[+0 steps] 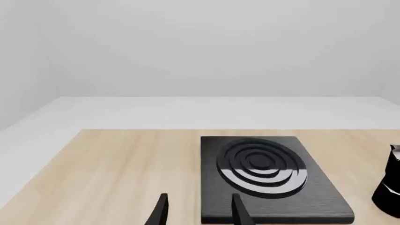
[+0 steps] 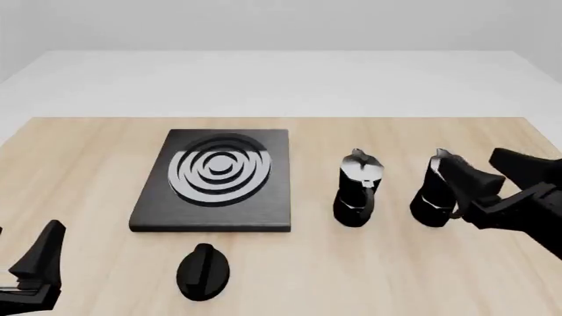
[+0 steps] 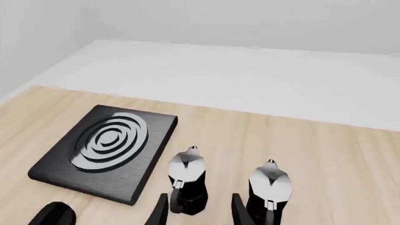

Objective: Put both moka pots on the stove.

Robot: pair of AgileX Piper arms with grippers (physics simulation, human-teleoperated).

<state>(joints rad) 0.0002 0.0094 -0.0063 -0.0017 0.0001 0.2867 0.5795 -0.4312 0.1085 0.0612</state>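
Note:
Two black moka pots with silvery lids stand upright on the wooden table, right of the stove (image 2: 263, 210): the left pot (image 2: 358, 187) and the right pot (image 2: 436, 191). The stove is a dark slab with a ring burner, and nothing is on it. My right gripper (image 2: 478, 194) is open beside the right pot and holds nothing. Both pots (image 3: 187, 183) (image 3: 270, 192) lie ahead of its fingertips (image 3: 240, 211) in the right wrist view. My left gripper (image 2: 31, 280) is open and empty at the near left corner. It faces the stove (image 1: 312, 197), and one pot (image 1: 390, 187) shows at that frame's edge.
An oval black knob (image 2: 203, 270) lies on the table just in front of the stove, seen also as the knob (image 3: 53, 215) in the right wrist view. The wooden tabletop (image 2: 88, 145) ends at a far edge, with white floor beyond it.

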